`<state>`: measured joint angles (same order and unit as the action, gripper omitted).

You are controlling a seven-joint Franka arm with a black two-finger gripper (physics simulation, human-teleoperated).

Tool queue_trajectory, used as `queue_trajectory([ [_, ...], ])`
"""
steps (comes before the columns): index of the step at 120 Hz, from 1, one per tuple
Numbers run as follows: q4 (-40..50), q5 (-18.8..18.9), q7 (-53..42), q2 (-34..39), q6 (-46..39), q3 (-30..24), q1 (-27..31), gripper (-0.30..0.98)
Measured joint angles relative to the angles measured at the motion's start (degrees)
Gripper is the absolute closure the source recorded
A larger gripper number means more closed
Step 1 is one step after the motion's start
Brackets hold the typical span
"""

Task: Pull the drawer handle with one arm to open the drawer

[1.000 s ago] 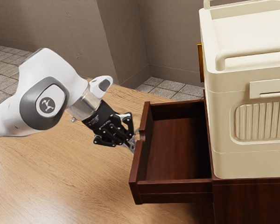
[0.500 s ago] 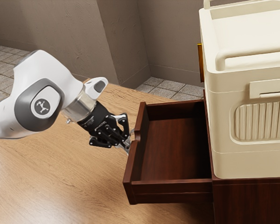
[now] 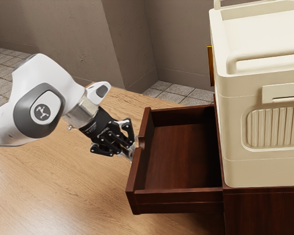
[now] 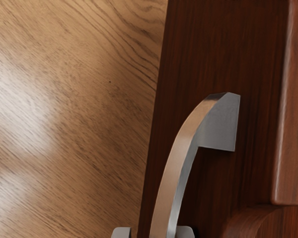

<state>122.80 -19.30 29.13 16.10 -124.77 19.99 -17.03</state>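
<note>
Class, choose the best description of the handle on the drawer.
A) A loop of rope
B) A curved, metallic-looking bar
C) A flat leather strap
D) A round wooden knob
B: the handle is a shiny grey bar that curves to meet the dark wooden drawer front.

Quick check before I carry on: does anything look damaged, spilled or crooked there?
Nothing stands out. The dark reddish-brown wooden drawer is out and looks straight, its curved metal handle looks intact, and the cream ribbed-panel box sits upright. The front's smooth notch looks like design, not damage.
</note>
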Motion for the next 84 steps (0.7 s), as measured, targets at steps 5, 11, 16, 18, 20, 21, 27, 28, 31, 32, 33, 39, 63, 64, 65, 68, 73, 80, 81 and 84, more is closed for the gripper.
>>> queue_trajectory([
  [5, 0.0, -0.1, -0.1, 0.1, 0.0, 0.1, 0.0, 0.67],
  [11, 0.0, -0.3, -0.3, 0.4, -0.1, 0.2, 0.0, 0.65],
  [16, 0.1, -0.4, -0.5, 0.6, -0.1, 0.3, 0.1, 0.64],
  [18, 0.2, -0.4, -0.5, 0.8, -0.1, 0.3, 0.1, 0.64],
  [20, 0.3, -0.4, -0.6, 0.9, -0.1, 0.3, 0.1, 0.64],
  [21, 0.3, -0.4, -0.6, 1.0, -0.1, 0.3, 0.1, 0.63],
  [27, 0.4, -0.4, -0.8, 1.3, -0.1, 0.6, 0.1, 0.63],
  [28, 0.4, -0.4, -0.8, 1.3, -0.1, 0.6, 0.1, 0.62],
  [31, 0.6, -0.3, -0.8, 1.7, -0.1, 0.7, 0.1, 0.62],
  [32, 0.6, -0.3, -0.9, 1.8, -0.1, 0.8, 0.1, 0.62],
  [33, 0.7, -0.3, -0.9, 1.9, -0.1, 0.8, 0.1, 0.62],
  [39, 1.2, -0.1, -1.0, 2.8, -0.1, 1.0, 0.1, 0.61],
  [63, -0.2, 1.8, -1.1, 4.7, 0.5, 0.2, 0.0, 0.5],
  [64, -0.7, 2.0, -1.1, 4.5, 0.6, 0.0, 0.0, 0.49],
  [65, -1.2, 2.3, -1.1, 4.2, 0.8, -0.1, 0.0, 0.47],
  [68, -3.2, 3.3, -1.2, 3.2, 1.6, -0.4, 0.0, 0.42],
  [73, -8.1, 5.8, -1.2, 1.2, 3.9, -0.6, 0.0, 0.35],
  [80, -14.9, 9.9, -1.2, -1.5, 8.4, -0.6, 0.0, 0.27],
  [81, -15.7, 10.4, -1.2, -1.9, 9.1, -0.6, 0.0, 0.26],
  [84, -17.7, 11.8, -1.3, -2.7, 11.1, -0.6, 0.0, 0.23],
])
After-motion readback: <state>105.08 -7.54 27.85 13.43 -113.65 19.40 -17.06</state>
